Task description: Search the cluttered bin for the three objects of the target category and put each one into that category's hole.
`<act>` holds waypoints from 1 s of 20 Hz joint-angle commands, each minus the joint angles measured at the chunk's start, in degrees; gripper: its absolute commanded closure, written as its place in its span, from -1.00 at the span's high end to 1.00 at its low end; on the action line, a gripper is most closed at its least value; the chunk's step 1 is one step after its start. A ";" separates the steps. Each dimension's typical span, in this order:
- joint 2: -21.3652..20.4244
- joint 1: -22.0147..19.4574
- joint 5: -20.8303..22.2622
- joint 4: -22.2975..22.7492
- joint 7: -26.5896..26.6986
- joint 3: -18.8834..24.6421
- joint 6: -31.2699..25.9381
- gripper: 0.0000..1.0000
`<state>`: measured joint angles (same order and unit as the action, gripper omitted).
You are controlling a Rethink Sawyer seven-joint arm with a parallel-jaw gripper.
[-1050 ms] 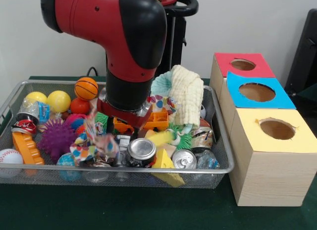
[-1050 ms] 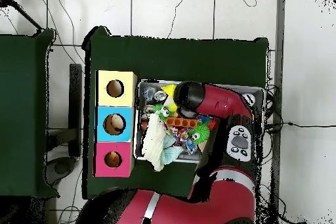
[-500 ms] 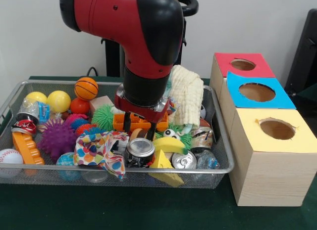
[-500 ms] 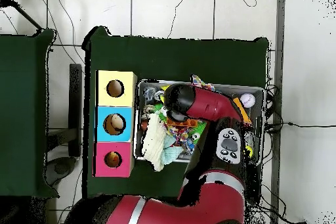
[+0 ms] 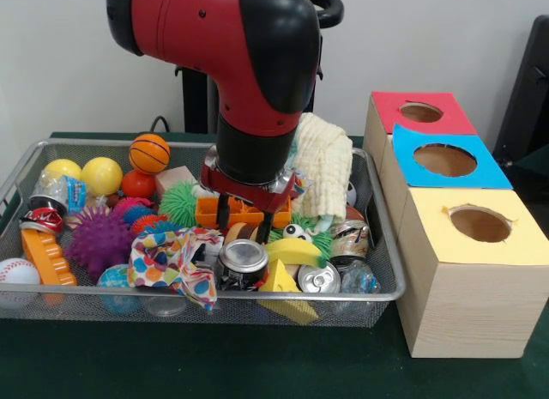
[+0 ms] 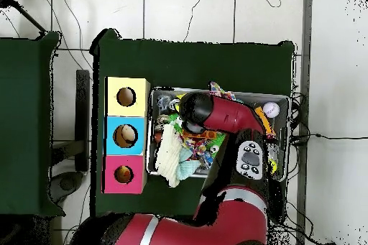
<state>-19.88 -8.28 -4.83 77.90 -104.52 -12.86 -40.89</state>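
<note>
The wire bin (image 5: pixel 51 146) is packed with clutter: cans, balls, cloths and toys. My gripper (image 5: pixel 243 222) hangs open in the bin's middle, its fingers (image 5: pixel 221 215) apart in front of an orange block (image 5: pixel 208 212) and just above an upright silver can (image 5: pixel 244 258). A second can (image 5: pixel 319 277) and a crushed can (image 5: pixel 350 239) lie to the right. A colourful dotted cloth (image 5: pixel 176 258) is draped at the front. A cream knit cloth (image 5: pixel 322 163) hangs behind the arm. In the overhead view the arm (image 6: pixel 215 113) hides the gripper; the cream cloth (image 6: pixel 171 157) shows beside it.
Three boxes with round holes stand right of the bin: red (image 5: pixel 420 112), blue (image 5: pixel 444 160), yellow (image 5: pixel 480 224). Overhead they are yellow (image 6: pixel 126 97), blue (image 6: pixel 126 136), red (image 6: pixel 123 174). Yellow balls (image 5: pixel 101 175), a basketball (image 5: pixel 149 153), a purple spiky ball (image 5: pixel 99 241) and a baseball (image 5: pixel 17 273) fill the bin's left.
The arm moved right in the first half second, then held still. The colourful cloth, blurred by the gripper a second ago, now lies draped at the bin's front.
</note>
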 commanded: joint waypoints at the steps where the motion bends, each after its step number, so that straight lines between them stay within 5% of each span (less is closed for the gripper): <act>1: -0.63 0.24 -2.69 4.22 -9.61 4.19 -7.14 1.00; 14: -3.83 1.21 -2.90 0.04 -9.92 3.08 -15.68 1.00; 20: -2.25 0.07 -2.83 -2.52 -8.74 4.42 -14.98 1.00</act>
<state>-22.67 -7.19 -5.22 77.54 -104.52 -12.87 -51.75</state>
